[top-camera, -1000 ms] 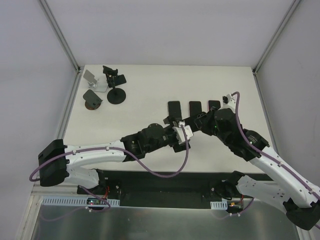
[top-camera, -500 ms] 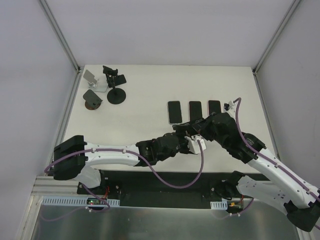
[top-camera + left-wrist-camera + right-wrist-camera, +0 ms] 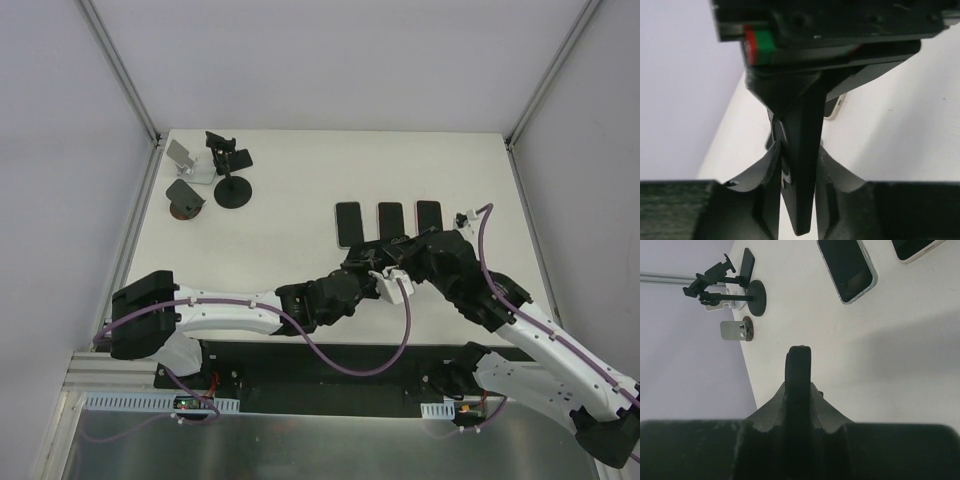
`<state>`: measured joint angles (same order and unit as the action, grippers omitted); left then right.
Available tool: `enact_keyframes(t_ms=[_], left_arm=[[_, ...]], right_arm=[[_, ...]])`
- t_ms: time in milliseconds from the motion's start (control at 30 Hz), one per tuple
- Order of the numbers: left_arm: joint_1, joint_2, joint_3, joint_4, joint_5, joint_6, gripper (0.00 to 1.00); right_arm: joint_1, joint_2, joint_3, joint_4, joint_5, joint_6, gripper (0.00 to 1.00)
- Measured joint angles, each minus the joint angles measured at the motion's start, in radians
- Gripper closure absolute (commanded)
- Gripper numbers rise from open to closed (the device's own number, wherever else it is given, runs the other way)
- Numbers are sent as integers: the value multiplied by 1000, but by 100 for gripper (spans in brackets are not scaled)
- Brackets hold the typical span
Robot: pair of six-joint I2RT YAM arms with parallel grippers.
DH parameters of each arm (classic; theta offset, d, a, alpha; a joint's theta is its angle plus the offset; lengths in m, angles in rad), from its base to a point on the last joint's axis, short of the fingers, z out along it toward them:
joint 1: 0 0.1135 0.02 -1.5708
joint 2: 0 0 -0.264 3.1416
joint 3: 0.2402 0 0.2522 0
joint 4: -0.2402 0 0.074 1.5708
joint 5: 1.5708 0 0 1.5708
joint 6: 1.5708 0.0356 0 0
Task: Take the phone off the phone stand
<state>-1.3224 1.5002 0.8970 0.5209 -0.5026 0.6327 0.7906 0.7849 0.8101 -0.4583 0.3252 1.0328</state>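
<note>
Both arms meet above the table's near middle. My right gripper [image 3: 384, 257] [image 3: 800, 386] is shut on a thin black piece with a rounded edge [image 3: 799, 362], which I take for the phone. From it hangs a dark flat slab [image 3: 801, 165], seen edge-on. My left gripper [image 3: 376, 278] [image 3: 798, 152] has its fingers [image 3: 771, 160] pressed against both faces of that slab. In the top view the held pieces are hidden under the two wrists, so I cannot tell the phone for certain.
Three dark phones [image 3: 348, 222] [image 3: 390, 219] [image 3: 428, 214] lie flat in a row just beyond the grippers. At the far left corner stand a black stand on a disc base [image 3: 228, 172], a silver stand [image 3: 188, 159] and a brown-based one [image 3: 185, 198].
My left gripper has shifted only slightly, just below the right gripper, and its jaws have closed from wide open onto the hanging black slab. The right gripper has drawn slightly nearer, still shut.
</note>
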Motion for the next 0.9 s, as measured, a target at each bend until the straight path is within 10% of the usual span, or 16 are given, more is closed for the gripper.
enact_keyframes(t_ms=[100,400,633,900], left_arm=[[-1,3,0,-2,-23,35,100],[-6,5,-3,-21,-53,-22,100],[52,-40,-26,-142,-23,-229,100],[394,-179,-58,-323,206,-603,100]], right_arm=[[-2,-1,-10,13,6,63,80],[-1,-68,-45,83,74,104,6],[-2,-101,-34,118,177,-64,4],[-2,-225,-12,112,313,-367,4]])
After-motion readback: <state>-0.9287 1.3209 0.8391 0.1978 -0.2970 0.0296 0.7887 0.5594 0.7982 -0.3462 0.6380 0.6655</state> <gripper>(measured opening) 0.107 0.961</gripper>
